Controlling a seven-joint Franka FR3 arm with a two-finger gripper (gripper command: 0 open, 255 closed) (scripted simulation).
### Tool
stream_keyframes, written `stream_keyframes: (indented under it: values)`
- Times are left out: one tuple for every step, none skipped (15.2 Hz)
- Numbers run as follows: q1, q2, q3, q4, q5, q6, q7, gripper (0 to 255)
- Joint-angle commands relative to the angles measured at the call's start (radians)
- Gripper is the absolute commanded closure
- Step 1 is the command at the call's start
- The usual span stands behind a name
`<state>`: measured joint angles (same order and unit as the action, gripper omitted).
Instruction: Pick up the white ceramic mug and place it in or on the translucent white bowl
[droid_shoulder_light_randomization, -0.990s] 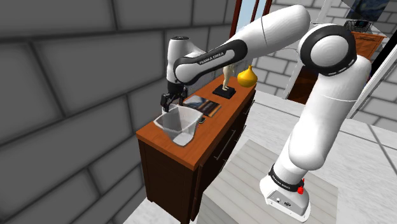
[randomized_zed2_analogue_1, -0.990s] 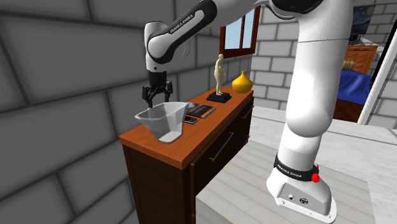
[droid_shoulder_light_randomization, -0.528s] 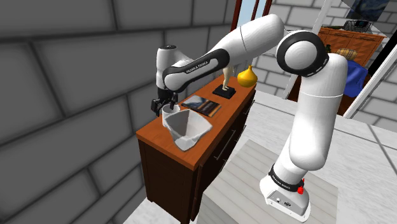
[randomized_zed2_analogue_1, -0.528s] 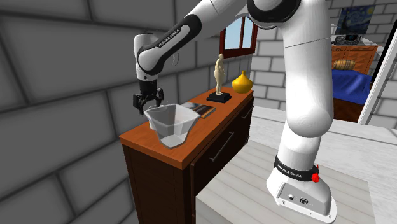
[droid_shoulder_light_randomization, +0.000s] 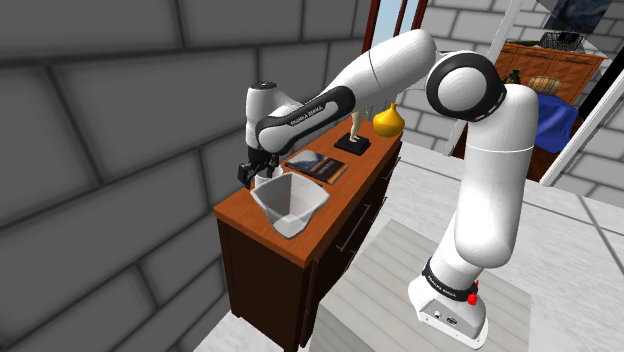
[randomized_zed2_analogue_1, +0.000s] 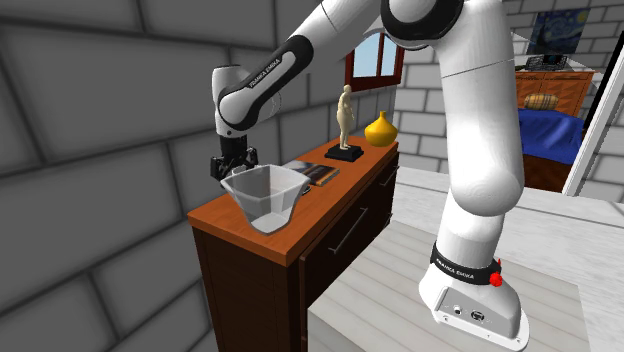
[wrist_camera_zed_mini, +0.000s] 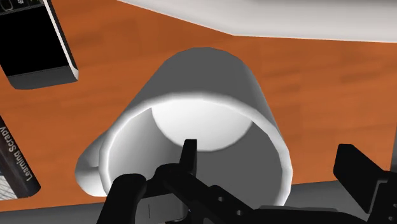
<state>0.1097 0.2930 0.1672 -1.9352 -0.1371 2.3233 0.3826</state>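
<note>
the white mug (wrist_camera_zed_mini: 210, 83) stands upright on the wooden desk (randomized_zed2_analogue_1: 215, 217), between the translucent bowl (randomized_zed2_analogue_1: 265, 200) and the grey brick wall, a dark book (wrist_camera_zed_mini: 13, 167) near it. the claw (randomized_zed2_analogue_1: 232, 168) hangs low over the mug with its fingers spread apart, one seemingly inside the rim and the other outside. whether either touches the mug is hard to tell.

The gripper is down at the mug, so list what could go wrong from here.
1. The mug has its handle jutting out beside one finger of the open gripper; closing may pinch the opposite wall and twist the mug.
2. The bowl stands close beside the mug, so a careless lift may knock it.
</note>
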Motion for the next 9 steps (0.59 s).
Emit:
stream_keyframes:
  values:
    - [0.0,0.001,0.0,0.0,0.0,0.001,0.0,0]
    - [0.0,0.001,0.0,0.0,0.0,0.001,0.0,0]
    - [0.0,0.001,0.0,0.0,0.0,0.001,0.0,0]
    - [0.0,0.001,0.0,0.0,0.0,0.001,0.0,0]
    - [0.0,0.001,0.0,0.0,0.0,0.001,0.0,255]
    - [0.0,0.001,0.0,0.0,0.0,0.001,0.0,255]
    - [0.0,0.001,0.0,0.0,0.0,0.001,0.0,255]
    - [0.0,0.001,0.0,0.0,0.0,0.001,0.0,255]
    - [0.0,0.001,0.0,0.0,0.0,0.001,0.0,255]
